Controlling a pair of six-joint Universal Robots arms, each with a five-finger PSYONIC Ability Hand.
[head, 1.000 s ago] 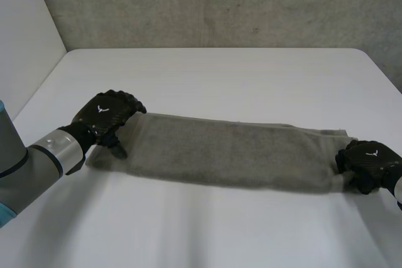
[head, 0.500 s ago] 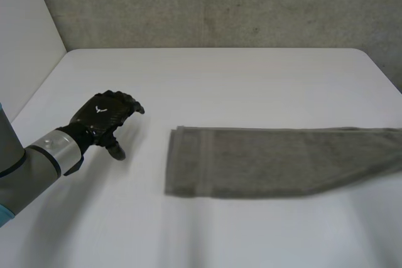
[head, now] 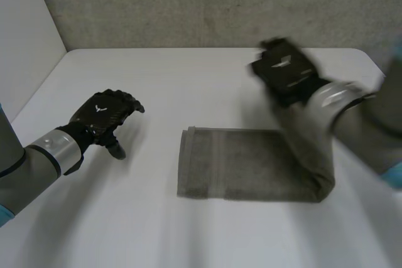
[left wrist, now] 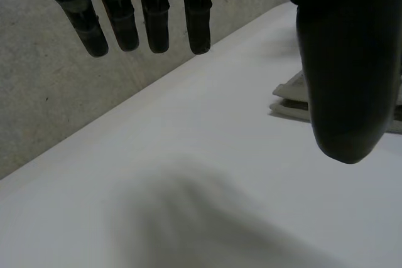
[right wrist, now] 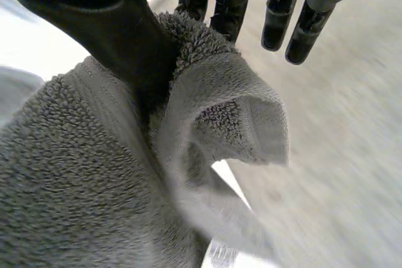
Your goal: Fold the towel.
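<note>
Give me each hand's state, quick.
Left hand: open, holding nothing, apart from the towel.
Right hand: closed on the towel's end, held up in the air.

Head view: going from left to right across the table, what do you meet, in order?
Grey left arm → black left hand, open above the white table → grey terry towel, its flat-lying end first → black right hand, pinching the towel's raised end → grey right arm.
</note>
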